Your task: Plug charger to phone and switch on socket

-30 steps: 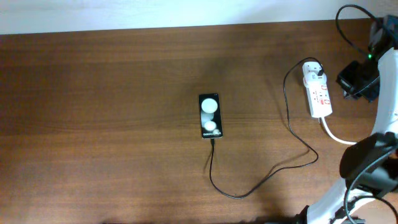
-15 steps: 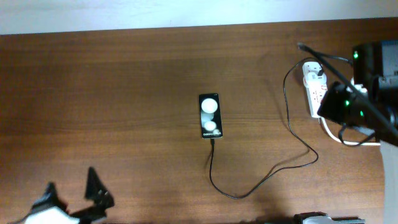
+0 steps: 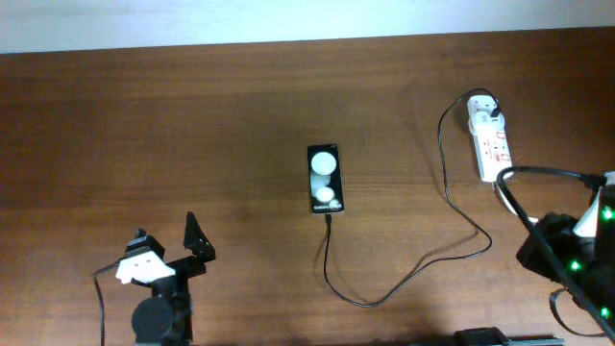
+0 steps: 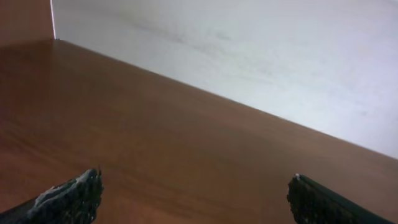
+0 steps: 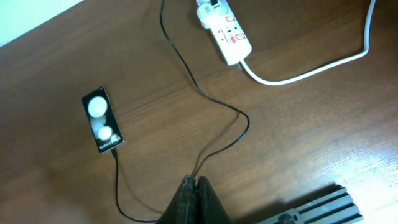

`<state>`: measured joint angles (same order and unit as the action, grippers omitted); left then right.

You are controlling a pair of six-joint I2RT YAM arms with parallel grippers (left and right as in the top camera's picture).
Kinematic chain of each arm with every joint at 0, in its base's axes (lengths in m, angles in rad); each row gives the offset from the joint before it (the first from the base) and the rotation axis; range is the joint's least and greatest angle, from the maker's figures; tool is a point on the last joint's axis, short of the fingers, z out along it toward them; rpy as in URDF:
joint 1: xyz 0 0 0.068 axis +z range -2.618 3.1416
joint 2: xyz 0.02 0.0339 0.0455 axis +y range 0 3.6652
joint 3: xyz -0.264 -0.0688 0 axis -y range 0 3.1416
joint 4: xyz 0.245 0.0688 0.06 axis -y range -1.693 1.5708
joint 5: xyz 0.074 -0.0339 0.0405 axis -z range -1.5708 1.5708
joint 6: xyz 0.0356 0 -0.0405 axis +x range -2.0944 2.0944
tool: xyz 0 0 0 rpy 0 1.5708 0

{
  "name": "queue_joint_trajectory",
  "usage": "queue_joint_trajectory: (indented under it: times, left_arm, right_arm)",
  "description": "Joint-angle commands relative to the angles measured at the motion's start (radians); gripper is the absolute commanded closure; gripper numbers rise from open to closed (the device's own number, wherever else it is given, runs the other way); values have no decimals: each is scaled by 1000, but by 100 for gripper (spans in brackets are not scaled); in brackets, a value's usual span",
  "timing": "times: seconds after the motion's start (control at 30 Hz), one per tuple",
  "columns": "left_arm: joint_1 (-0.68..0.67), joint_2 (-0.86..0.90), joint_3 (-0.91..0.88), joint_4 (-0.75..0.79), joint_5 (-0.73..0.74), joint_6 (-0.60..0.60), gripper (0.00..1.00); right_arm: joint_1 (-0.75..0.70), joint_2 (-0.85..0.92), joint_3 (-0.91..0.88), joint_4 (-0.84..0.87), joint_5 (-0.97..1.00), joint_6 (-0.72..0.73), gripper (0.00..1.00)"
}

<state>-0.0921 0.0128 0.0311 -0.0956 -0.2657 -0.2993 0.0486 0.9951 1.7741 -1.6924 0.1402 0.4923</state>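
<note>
The phone point(image 3: 325, 179) lies flat mid-table, two white spots on its screen; it also shows in the right wrist view point(image 5: 102, 120). The charger cable point(image 3: 452, 207) runs from the phone's near end, loops along the front, then rises to the white plug on the socket strip point(image 3: 492, 144). The strip also shows in the right wrist view point(image 5: 227, 28), as does the cable point(image 5: 205, 96). My left gripper point(image 3: 165, 240) is open and empty at the front left; its wrist view point(image 4: 196, 199) shows bare table and the white wall. My right gripper point(image 5: 194, 185) is shut and empty, high above the cable loop.
The thick white cord point(image 5: 298, 76) leaves the strip's near end toward the right edge. My right arm point(image 3: 562, 258) fills the front right corner, its own black cable arching over the cord. A white wall point(image 4: 261, 56) borders the table's far edge.
My right arm has pulled back from over the socket strip to the front right corner. My left arm has come in from the front left corner, further onto the table.
</note>
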Motion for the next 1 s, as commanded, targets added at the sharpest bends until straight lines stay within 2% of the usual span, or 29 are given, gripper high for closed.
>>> queue_joint_trajectory:
  times: [0.0,0.53,0.73,0.77,0.9,0.97]
  left_arm:
    - [3,-1,-10,12,9,-2,1]
    - [38,-8,-11,13,9,-2,1]
    - [38,-8,-11,13,9,-2,1]
    - [38,-8,-11,13,8,15,1]
    - [38,-8,-11,9,65,308,1]
    - [38,-8,-11,9,64,308,1]
  right_arm:
    - [5,-6,-7,-6,-5,-18,96]
    - [5,-26,-9,-6,-5,-45,96]
    - [5,-93,-29,-6,-8,-70,96]
    - [5,-122,-70,-6,-8,-70,96]
    - [5,-140,-147,-6,-4,-70,96]
    - [5,-140,-148,-2,-3,-70,96]
